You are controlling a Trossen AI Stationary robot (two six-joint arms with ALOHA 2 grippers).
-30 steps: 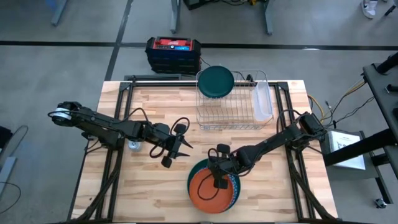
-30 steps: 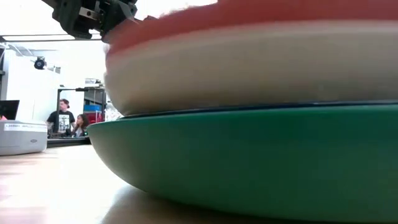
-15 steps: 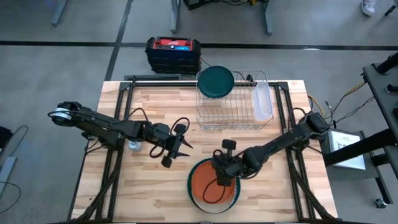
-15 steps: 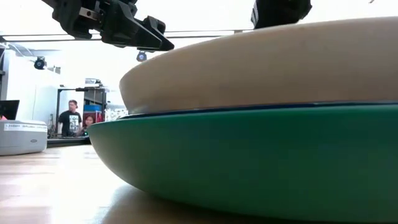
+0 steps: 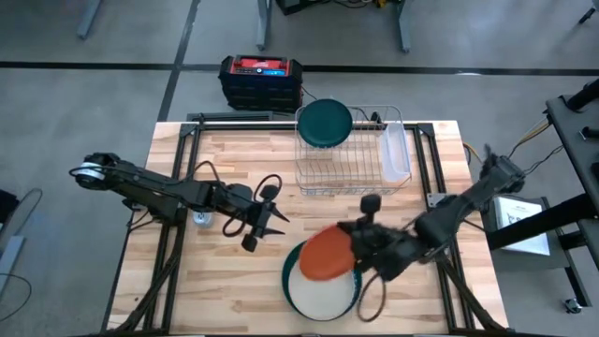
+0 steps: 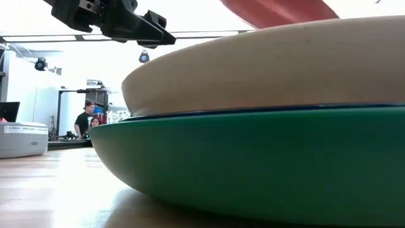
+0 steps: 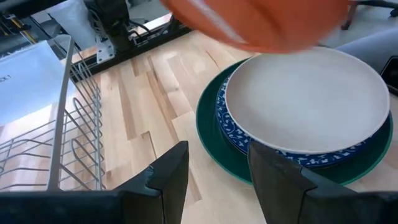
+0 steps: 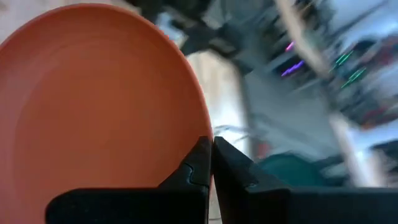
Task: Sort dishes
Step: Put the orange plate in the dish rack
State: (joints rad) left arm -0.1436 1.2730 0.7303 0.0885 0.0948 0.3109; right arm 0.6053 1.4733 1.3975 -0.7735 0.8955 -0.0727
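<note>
Lifting of the orange plate [image 5: 327, 255] off the stack is recorded.
Pinched by its rim in the closed right gripper [image 8: 210, 163], it is now raised above the bared white plate [image 5: 321, 293]; farther off, the left gripper [image 5: 265, 221] is held half-open and empty, and the wire rack [image 5: 348, 161] lies beyond.

No text, label, brand, number or sign can be read in any view. The white plastic container in the wire rack [image 7: 59, 155] in the left wrist view carries a few dark marks at its edge, too small to make out. The red-topped case [image 5: 261, 80] on the floor beyond the table [image 5: 225, 281] in the high view shows a pale patch that may be a label, but nothing on it is legible. The grey device [image 6: 22, 140] in the low view bears a faint line of print that cannot be read.
</note>
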